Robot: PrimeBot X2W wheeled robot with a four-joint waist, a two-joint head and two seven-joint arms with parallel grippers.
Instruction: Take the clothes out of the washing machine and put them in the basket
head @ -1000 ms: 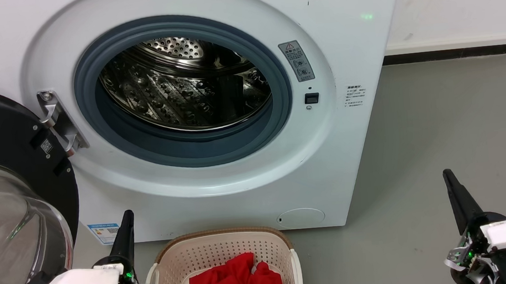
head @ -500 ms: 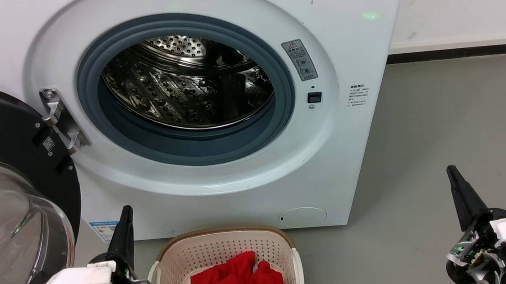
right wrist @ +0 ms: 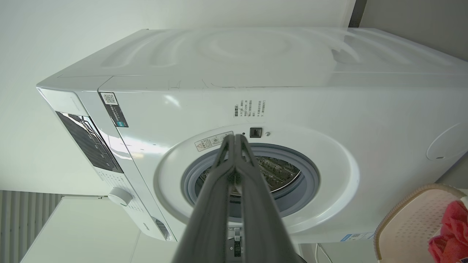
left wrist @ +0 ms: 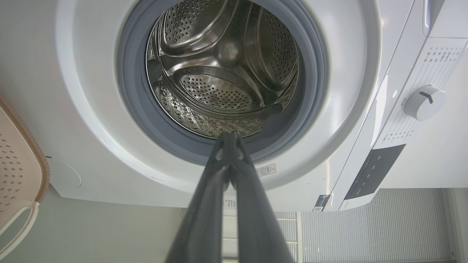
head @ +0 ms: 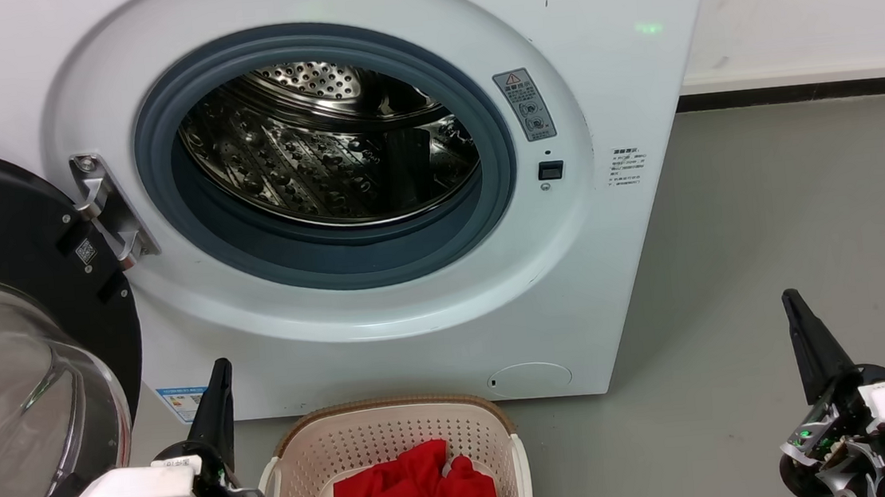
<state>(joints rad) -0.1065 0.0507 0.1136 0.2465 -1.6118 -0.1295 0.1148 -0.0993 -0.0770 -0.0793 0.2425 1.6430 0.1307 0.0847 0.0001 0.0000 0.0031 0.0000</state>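
Looks like the tail end of the job. Seeing the red clothes (head: 416,495) bunched in the basket (head: 394,433), parked on the floor (head: 766,196) just on the near side of the washing machine (head: 619,65), right below its open mouth. Peering into the drum (left wrist: 219,91) from the left wrist view, can't spot any fabric, just bare perforated steel. Can't vouch for the low front bit hidden behind the rubber ring, though.

Found the left gripper (head: 218,384) just left of the basket, pinched fully closed on nothing. Same deal with the right gripper (head: 797,313), well off to the right over bare floor, closed and empty. Aiming both toward the machine.

Next move, probably: double-check that hidden low front of the drum, then either fish out a straggler or call it finished.

Can't really name a long axis for the clothes. Just a crumpled lump, cut off at the near edge of the head view, with one fold peaking toward the machine and the white number facing up.
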